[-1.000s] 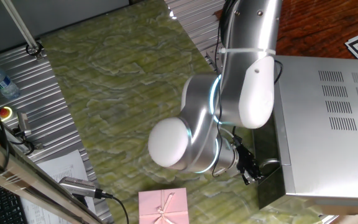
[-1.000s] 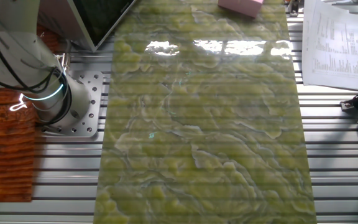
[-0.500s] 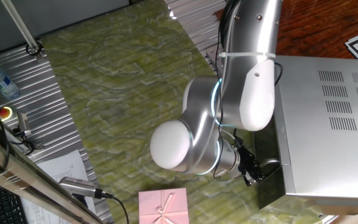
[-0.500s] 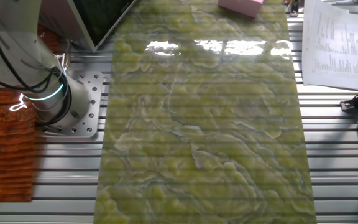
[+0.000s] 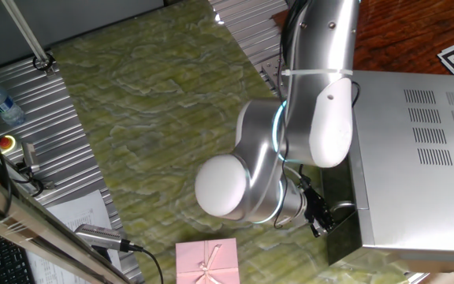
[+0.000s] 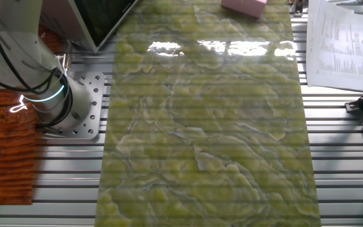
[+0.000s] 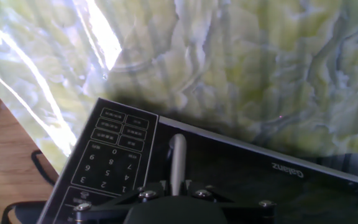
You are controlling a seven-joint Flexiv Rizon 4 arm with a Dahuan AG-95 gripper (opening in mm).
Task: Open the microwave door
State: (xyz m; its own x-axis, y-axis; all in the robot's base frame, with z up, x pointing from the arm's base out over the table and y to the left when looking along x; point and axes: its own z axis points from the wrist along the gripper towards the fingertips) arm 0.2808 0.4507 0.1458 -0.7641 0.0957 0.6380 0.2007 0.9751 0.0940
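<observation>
I am holding my pincer [image 5: 319,218] against the front of the microwave [image 5: 412,158], which is sitting at the right side of the table [image 5: 156,118] in one fixed view. My wrist and elbow housing are leaving the pincer in that camera's sight at the door handle, but I cannot tell from there how far apart the fingers are standing.

In the hand view the microwave door [image 7: 247,180] is filling the lower part of the frame as a dark glass panel. Its silver bar handle [image 7: 177,163] is running straight up out of my pincer [image 7: 174,198] mount, directly in line with it. The fingertips themselves are lying at the bottom of the frame, on either side of the handle, but I cannot tell whether they are gripping it. The keypad [image 7: 107,158] is sitting just beside the handle.

A pink gift box [image 5: 206,263] is resting on the table near my elbow, lid on, contents not visible. The other fixed view is showing the same box [image 6: 243,6] at the table's far edge.
</observation>
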